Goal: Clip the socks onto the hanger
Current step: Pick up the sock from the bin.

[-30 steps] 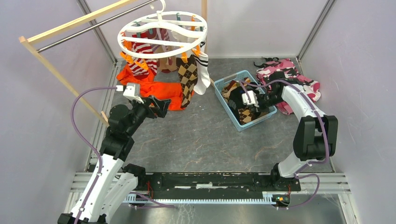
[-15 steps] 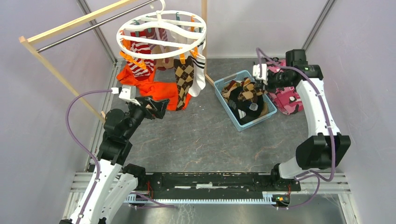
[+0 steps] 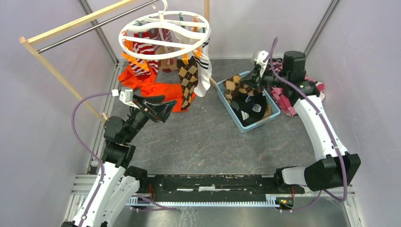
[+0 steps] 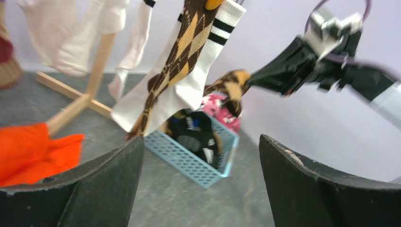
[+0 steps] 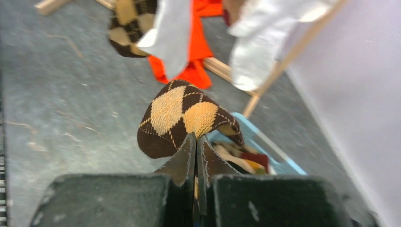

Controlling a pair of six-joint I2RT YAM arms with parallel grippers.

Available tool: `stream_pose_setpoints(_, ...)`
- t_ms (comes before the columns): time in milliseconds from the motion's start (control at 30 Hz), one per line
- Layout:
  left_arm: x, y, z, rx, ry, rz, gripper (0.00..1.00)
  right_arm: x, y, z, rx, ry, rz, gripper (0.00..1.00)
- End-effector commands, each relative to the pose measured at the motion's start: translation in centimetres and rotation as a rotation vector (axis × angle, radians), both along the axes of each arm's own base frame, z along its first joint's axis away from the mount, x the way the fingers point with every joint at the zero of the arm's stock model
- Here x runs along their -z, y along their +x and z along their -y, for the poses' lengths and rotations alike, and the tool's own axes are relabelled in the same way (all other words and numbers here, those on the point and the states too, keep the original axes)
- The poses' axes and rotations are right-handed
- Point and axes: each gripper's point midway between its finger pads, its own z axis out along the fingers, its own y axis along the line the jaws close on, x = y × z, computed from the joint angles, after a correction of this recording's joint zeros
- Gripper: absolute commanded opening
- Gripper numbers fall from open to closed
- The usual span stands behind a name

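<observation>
The white round hanger (image 3: 164,34) hangs at the back with socks clipped under it: a red-and-white striped one (image 3: 142,56), a brown argyle one (image 3: 189,79) and a white one with black stripes (image 3: 204,75). My right gripper (image 3: 249,87) is shut on another brown argyle sock (image 3: 234,85), held in the air over the blue basket (image 3: 229,108). The right wrist view shows that sock (image 5: 177,113) folded over the pinched gripper tips (image 5: 196,139). My left gripper (image 3: 161,106) is open and empty, raised beside the hanging socks. Between its tips (image 4: 202,139) I see the basket (image 4: 189,158).
More socks lie in the basket. An orange garment (image 3: 156,91) lies on the floor under the hanger. Pink camouflage cloth (image 3: 285,101) is behind the right arm. A wooden rack (image 3: 61,78) with a metal bar stands at the left.
My right gripper shut on the argyle sock and lifted it out of the basket. The left gripper tilted upward and stayed open.
</observation>
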Motion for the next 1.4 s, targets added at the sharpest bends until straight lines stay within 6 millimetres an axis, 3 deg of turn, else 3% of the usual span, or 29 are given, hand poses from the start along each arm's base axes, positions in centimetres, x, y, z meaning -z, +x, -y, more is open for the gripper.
stream_pose_setpoints(0, -1.3, -0.8, 0.7, 0.079, -0.307, -0.154, 0.92, -3.0, -3.1, -3.8, -0.060, 0.167, 0.029, 0.00)
stream_pose_setpoints(200, 2.5, -0.8, 0.5, 0.056, -0.491, -0.445, 0.86, -1.9, -7.6, -7.0, -0.164, 0.229, 0.049, 0.00)
stream_pose_setpoints(367, 4.9, -2.0, 0.5, 0.063, -0.584, -0.600, 0.86, -1.1, -10.6, -10.6, -0.238, 0.249, 0.047, 0.00)
stream_pose_setpoints(700, 8.0, -4.1, 0.9, 0.081, -0.679, -0.835, 0.85, -1.0, -12.7, -16.9, -0.236, 0.340, 0.054, 0.00)
stream_pose_setpoints(1000, 7.4, -4.2, 0.7, 0.094, -0.778, -0.874, 0.82, -0.4, -15.3, -21.4, -0.315, 0.342, 0.084, 0.00)
stream_pose_setpoints(1133, 6.9, -4.1, 0.7, 0.114, -0.823, -0.867, 0.73, -0.2, -16.4, -22.8, -0.361, 0.331, 0.105, 0.00)
stream_pose_setpoints(1367, 7.0, -4.2, 0.8, 0.124, -0.824, -0.879, 0.67, 0.1, -15.3, -23.2, -0.314, 0.304, 0.128, 0.00)
